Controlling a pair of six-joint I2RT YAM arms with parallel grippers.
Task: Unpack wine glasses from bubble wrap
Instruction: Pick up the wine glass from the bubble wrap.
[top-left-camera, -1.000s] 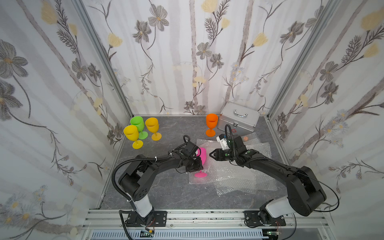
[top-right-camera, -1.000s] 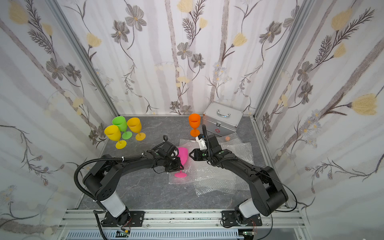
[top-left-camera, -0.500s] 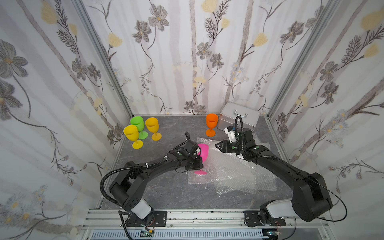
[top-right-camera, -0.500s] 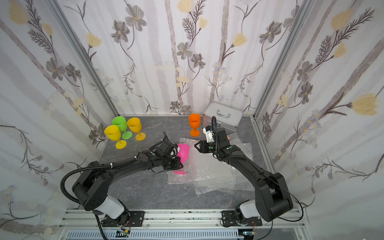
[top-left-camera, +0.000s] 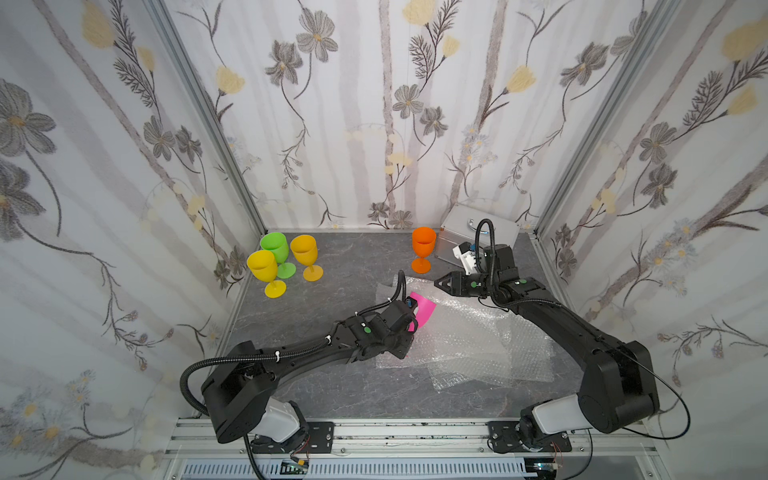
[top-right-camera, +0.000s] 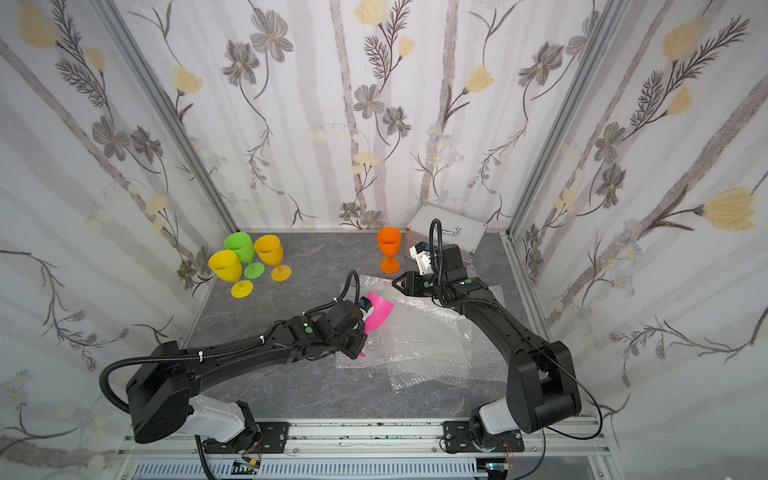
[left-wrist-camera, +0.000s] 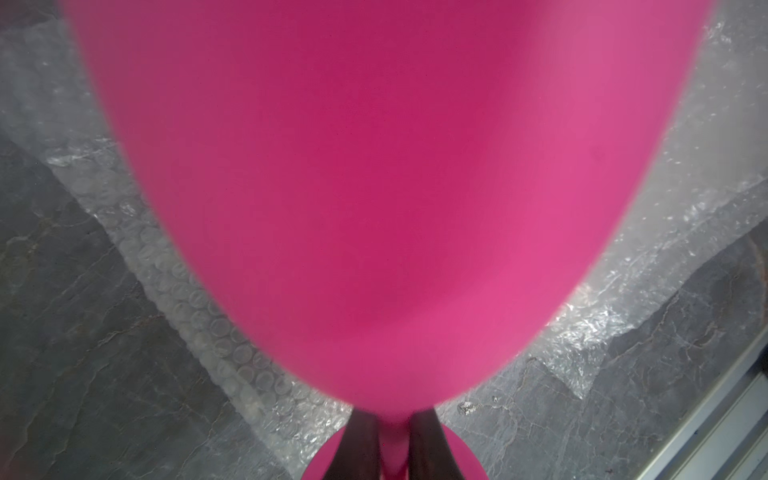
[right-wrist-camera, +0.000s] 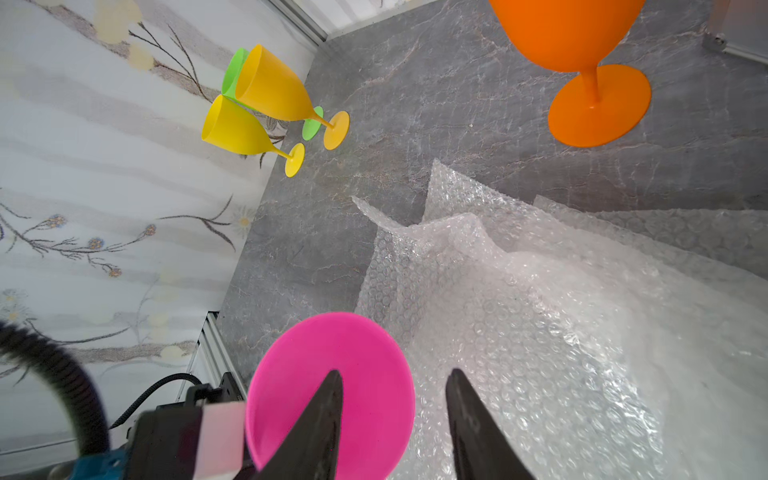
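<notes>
My left end effector (left-wrist-camera: 392, 422) grips the pink goblet (top-left-camera: 424, 311) tight by its stem, holding it tilted over the flattened bubble wrap (top-left-camera: 469, 345) on the grey surface (top-left-camera: 332, 291). My right end effector (right-wrist-camera: 395, 372) hangs partly open and empty near the goblet's rim.

A robot test booth is shown. A marbled table (top-left-camera: 353, 257) is enclosed by floral panels (top-left-camera: 374, 124) framed in aluminium posts (top-left-camera: 210, 124).
</notes>
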